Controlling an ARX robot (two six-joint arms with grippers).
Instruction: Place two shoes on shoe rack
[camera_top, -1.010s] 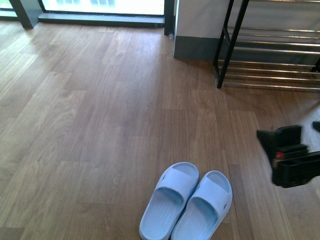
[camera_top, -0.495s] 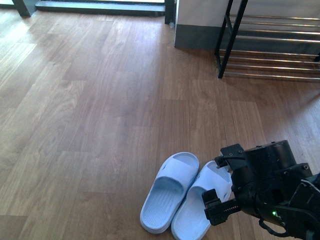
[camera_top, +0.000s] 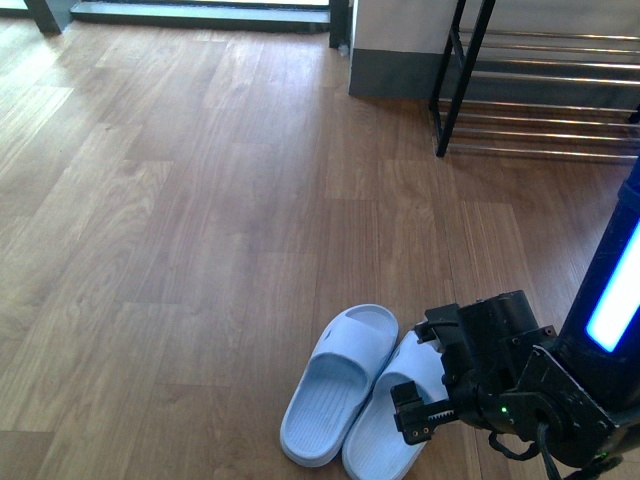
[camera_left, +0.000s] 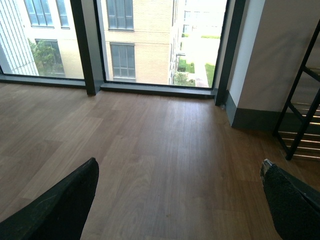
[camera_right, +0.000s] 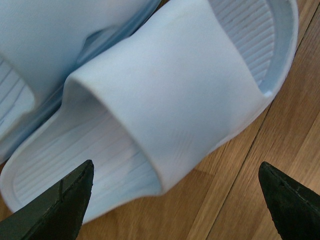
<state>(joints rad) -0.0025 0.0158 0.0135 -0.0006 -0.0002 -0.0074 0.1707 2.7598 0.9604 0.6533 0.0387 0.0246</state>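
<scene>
Fingers of the right tool (camera_right: 174, 172) hang spread over one pale blue slide (camera_right: 165, 85); left tool (camera_left: 180, 172) likewise spread.

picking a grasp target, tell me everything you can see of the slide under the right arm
The slide is pale blue, looks like moulded rubber, with a broad smooth strap and a ribbed footbed. It lies flat, sole down, on the wood floor, against its twin. The right end effector hangs open over it; contact unclear.
</scene>
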